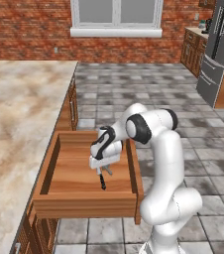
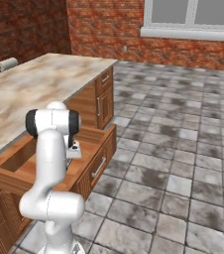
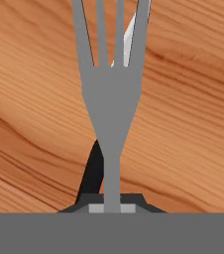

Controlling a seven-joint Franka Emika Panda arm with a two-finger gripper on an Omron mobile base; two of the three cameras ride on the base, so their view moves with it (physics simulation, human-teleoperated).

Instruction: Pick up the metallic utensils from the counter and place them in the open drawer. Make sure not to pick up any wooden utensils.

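Item: slim grey metal fork, my fingers pinching it shut over wide orange-brown wooden drawer; black-handled silver knife lying at 6 o'clock, fork release pending

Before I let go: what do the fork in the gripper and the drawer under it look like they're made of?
The fork looks like metal: uniform flat grey from tines to handle, no grain, though the matte rendering leaves that open. The open drawer looks like wood, orange-brown with clear grain lines across its floor. The gripper is shut on the fork.
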